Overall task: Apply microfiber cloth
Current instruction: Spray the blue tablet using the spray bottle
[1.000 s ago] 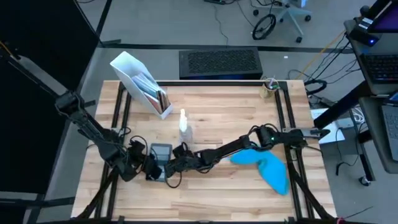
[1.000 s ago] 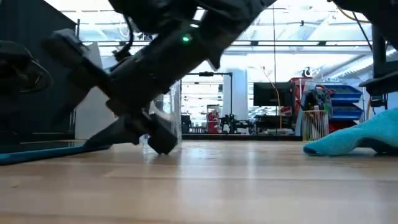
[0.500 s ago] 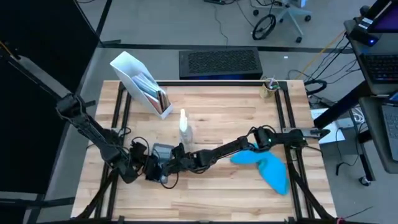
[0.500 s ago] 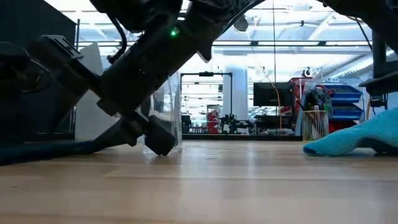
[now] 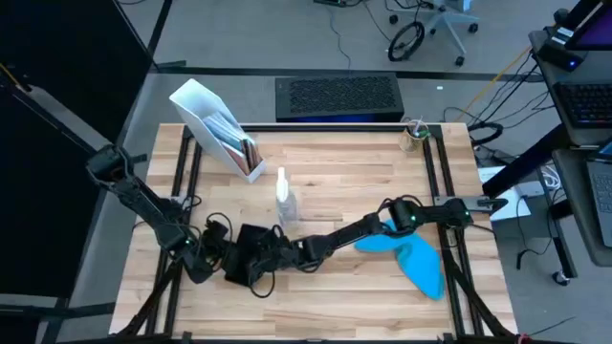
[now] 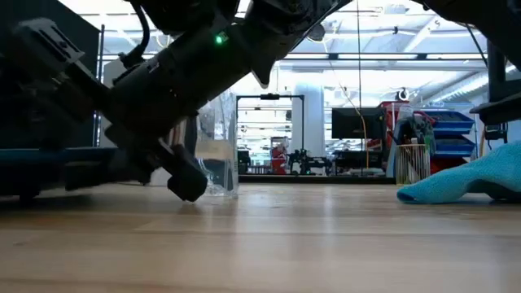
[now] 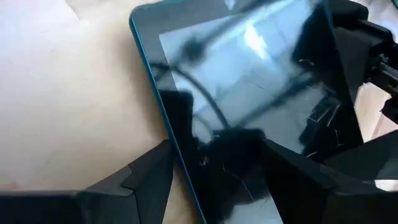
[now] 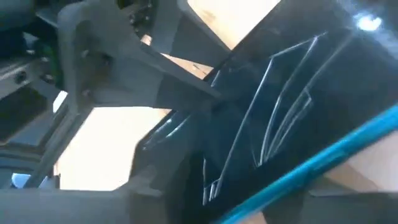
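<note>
Both grippers meet over the dark tablet [image 5: 251, 254] at about seven o'clock on the table [image 5: 335, 182]. The left gripper [image 7: 214, 165] pinches one end of the tablet, its dark fingers [image 7: 149, 180] straddling the teal-edged glass. The right gripper [image 5: 271, 256] reaches in from three o'clock to the opposite end; whether it clamps or merely touches, I cannot tell. The tablet is tilted up off the table, probably being passed to the right gripper. The microfiber cloth [image 5: 413, 255] lies crumpled at four o'clock, well apart and untouched. A clear spray bottle [image 5: 284, 197] stands near centre, a white file holder [image 5: 206, 119] at eleven o'clock.
</note>
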### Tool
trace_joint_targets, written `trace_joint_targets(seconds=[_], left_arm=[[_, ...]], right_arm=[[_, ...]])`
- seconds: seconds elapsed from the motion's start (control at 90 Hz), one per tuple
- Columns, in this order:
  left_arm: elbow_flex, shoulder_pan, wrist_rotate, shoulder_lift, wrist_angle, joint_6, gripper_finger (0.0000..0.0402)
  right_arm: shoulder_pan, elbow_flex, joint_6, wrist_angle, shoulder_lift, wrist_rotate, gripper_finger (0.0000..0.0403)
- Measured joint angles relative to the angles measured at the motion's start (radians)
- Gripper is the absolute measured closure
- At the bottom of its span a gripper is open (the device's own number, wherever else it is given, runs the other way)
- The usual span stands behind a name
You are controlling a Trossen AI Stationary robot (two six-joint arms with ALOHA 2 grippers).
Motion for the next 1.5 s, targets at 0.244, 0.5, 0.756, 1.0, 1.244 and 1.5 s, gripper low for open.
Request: trace_joint_targets(seconds=[0.244, 0.5, 0.756, 1.0, 1.244, 1.5], left_arm=[[0.004, -0.001, -0.02, -0.063, -0.021, 0.002, 0.0181], [0.032, -0.02, -0.095, -0.178, -0.051, 0.075, 0.0181], [0.116, -0.023, -0.186, -0.282, -0.061, 0.362, 0.0181], [0.211, -0.05, -0.187, -0.318, -0.05, 0.704, 0.0181], [0.211, -0.013, -0.206, -0.317, -0.05, 0.819, 0.0181], [0.212, 0.121, -0.218, -0.318, -0.049, 1.012, 0.0181]], right_arm=[[0.033, 0.002, -0.065, -0.001, -0.006, 0.063, 0.0344], [0.07, 0.004, -0.174, -0.097, -0.064, 0.133, 0.0382], [0.12, -0.004, -0.279, -0.389, -0.205, 0.183, 0.0386], [0.155, -0.002, -0.316, -0.613, -0.362, 0.205, 0.0386], [0.196, 0.0, -0.317, -0.943, -0.564, 0.349, 0.0385], [0.178, 0.001, -0.308, -1.261, -0.763, 0.522, 0.0388]])
